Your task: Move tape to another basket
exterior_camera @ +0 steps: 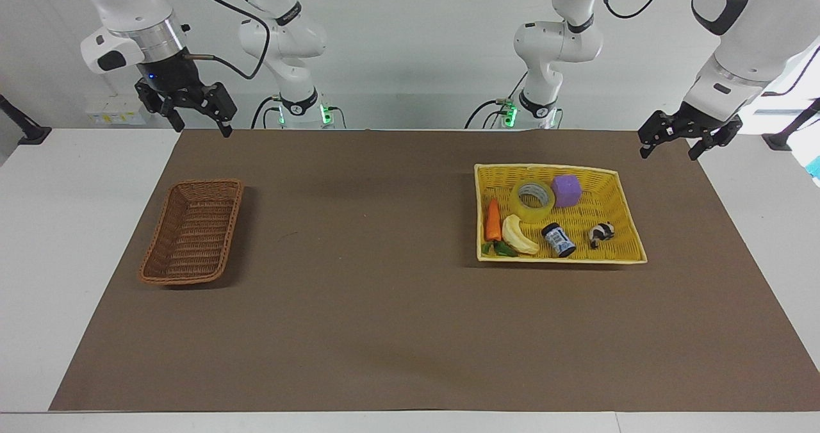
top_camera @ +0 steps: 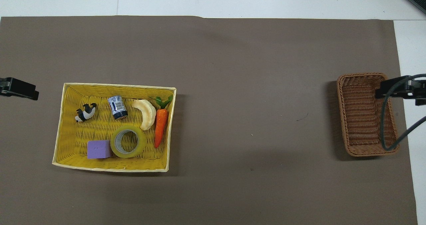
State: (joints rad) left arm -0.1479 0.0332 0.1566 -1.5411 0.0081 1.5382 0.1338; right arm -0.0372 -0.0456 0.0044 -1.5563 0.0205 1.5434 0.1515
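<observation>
- Facing view showed the left claw (exterior_camera: 689, 143) raised over the mat's corner at its own end of the bench (exterior_camera: 38, 241), fingers spread and pinching nothing.
- The right claw (exterior_camera: 195, 109) hung over the mat's edge by the robots at the other end, fingers also spread, nothing between them.
- Both arms waited.
- The tape (top_camera: 128, 141) lay flat in the yellow basket (top_camera: 113, 86), touching the cube (top_camera: 98, 149) and just beside the banana (top_camera: 146, 113).
- A carrot (top_camera: 161, 126), a small can (top_camera: 117, 107) and a panda figure (top_camera: 85, 112) shared that basket.
- The brown basket (top_camera: 355, 150) sat well apart, toward the right arm's end, on the mat (top_camera: 246, 102).
</observation>
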